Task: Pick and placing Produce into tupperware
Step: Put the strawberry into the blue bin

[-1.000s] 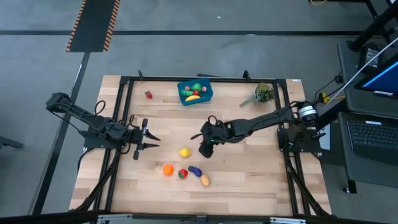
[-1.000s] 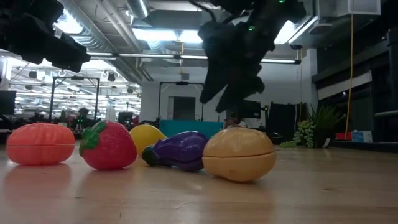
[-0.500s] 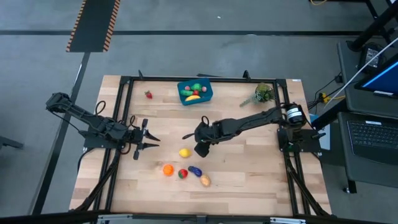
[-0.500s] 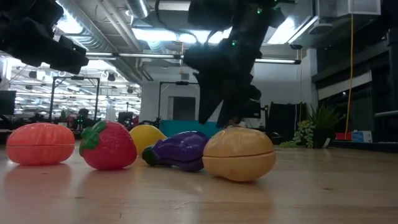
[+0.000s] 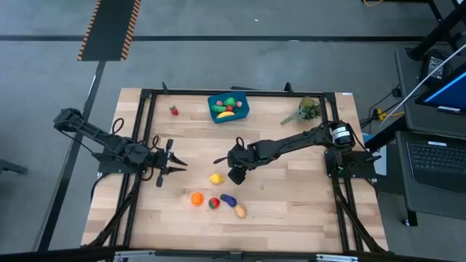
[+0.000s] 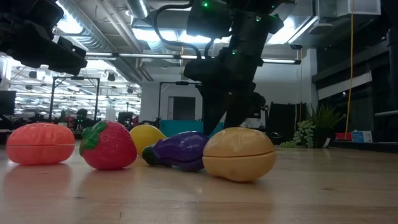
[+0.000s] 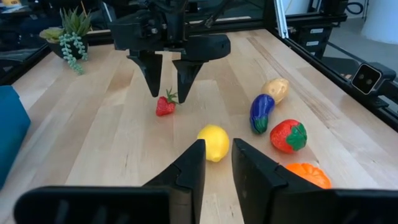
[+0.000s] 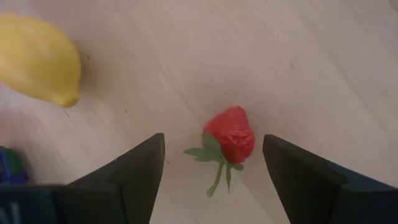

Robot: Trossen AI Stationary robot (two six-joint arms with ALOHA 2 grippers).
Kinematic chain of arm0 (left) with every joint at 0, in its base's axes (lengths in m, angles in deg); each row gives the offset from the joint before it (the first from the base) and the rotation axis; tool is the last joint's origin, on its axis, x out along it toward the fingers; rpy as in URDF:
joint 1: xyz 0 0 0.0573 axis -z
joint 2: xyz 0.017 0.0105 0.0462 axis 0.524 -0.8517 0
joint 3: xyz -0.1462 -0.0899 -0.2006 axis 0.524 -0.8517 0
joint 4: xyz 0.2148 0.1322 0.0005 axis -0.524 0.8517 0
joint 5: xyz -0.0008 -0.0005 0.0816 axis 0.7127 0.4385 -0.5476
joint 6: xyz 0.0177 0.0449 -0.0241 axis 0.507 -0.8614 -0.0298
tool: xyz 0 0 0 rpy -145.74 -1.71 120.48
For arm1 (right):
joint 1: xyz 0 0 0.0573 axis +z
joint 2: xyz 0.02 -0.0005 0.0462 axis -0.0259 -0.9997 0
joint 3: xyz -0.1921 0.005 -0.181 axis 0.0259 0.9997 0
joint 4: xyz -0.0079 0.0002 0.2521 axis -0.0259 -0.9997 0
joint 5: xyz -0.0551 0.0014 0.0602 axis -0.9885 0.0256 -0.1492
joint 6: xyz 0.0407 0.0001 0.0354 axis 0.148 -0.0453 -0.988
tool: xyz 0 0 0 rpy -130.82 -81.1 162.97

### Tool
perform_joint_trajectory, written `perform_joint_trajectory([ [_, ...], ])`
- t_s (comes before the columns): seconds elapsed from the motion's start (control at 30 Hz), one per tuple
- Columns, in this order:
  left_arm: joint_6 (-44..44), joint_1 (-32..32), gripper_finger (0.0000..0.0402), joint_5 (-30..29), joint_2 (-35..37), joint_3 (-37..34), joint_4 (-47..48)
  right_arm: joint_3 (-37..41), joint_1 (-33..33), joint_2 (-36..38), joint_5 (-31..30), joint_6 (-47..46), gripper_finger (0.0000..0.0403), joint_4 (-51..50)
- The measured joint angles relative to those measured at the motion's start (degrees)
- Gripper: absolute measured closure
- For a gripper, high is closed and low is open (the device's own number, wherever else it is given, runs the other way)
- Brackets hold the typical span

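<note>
My right gripper (image 7: 166,93) hangs open over mid-table, fingers pointing steeply down. A small red strawberry (image 8: 229,134) lies on the wood between and just below its fingertips, untouched. A yellow lemon (image 5: 216,178) lies close by, toward the near left. Nearer the front edge lie an orange (image 5: 196,198), a larger strawberry (image 5: 213,203), a purple eggplant (image 5: 228,199) and a tan potato (image 5: 239,211). The blue tupperware (image 5: 228,108) stands at the far edge with several pieces in it. My left gripper (image 5: 175,164) waits at the left, level, its fingers a narrow gap apart.
Another small strawberry (image 5: 173,110) lies at the far left of the table. A leafy plant sprig (image 5: 307,110) stands at the far right. A black frame (image 5: 240,92) runs around the table's edges. Bare wood lies between the tupperware and my right gripper.
My right gripper has gone down and a little toward the table's left edge, tipping its fingers more steeply downward, and now stands over the small strawberry. It has stayed open. No produce has moved.
</note>
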Motion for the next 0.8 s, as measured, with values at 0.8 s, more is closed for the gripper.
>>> perform_joint_trajectory([
  [0.8,0.0,0.0,0.0369,0.0,0.0,0.0,0.0,0.1,-1.3,-3.6,-0.7,3.0,0.013,0.5],
])
